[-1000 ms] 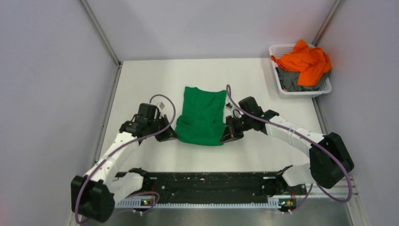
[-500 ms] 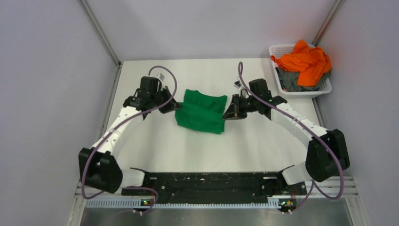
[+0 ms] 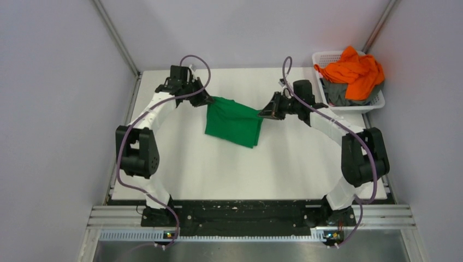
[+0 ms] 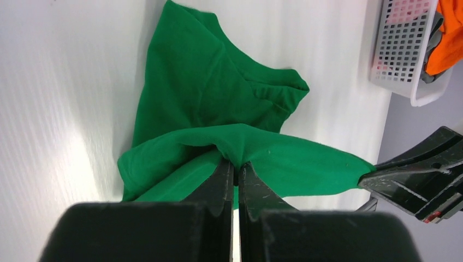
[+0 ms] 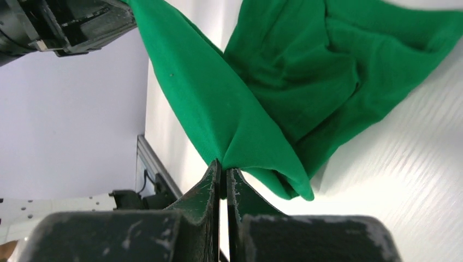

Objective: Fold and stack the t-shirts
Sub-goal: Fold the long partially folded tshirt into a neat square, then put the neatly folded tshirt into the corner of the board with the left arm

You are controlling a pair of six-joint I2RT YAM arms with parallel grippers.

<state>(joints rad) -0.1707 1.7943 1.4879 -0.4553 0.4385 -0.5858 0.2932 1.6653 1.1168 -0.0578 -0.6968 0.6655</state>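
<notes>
The green t-shirt (image 3: 235, 121) hangs partly folded over itself at the middle back of the table, its lower part resting on the surface. My left gripper (image 3: 206, 100) is shut on its left top corner, seen in the left wrist view (image 4: 236, 161) pinching green cloth (image 4: 218, 93). My right gripper (image 3: 264, 113) is shut on the right top corner, seen in the right wrist view (image 5: 224, 167) pinching green cloth (image 5: 284, 71). The held edge is stretched between the two grippers above the table. Orange (image 3: 355, 71) and grey (image 3: 337, 94) t-shirts lie in the basket.
The white lattice basket (image 3: 349, 106) stands at the back right corner, also in the left wrist view (image 4: 401, 52). Grey walls close in the table at left, back and right. The black base rail (image 3: 240, 210) runs along the near edge.
Both grippers have carried the near edge of the green t-shirt up and toward the back of the table, doubling the shirt over itself. Both arms are now stretched far out.
</notes>
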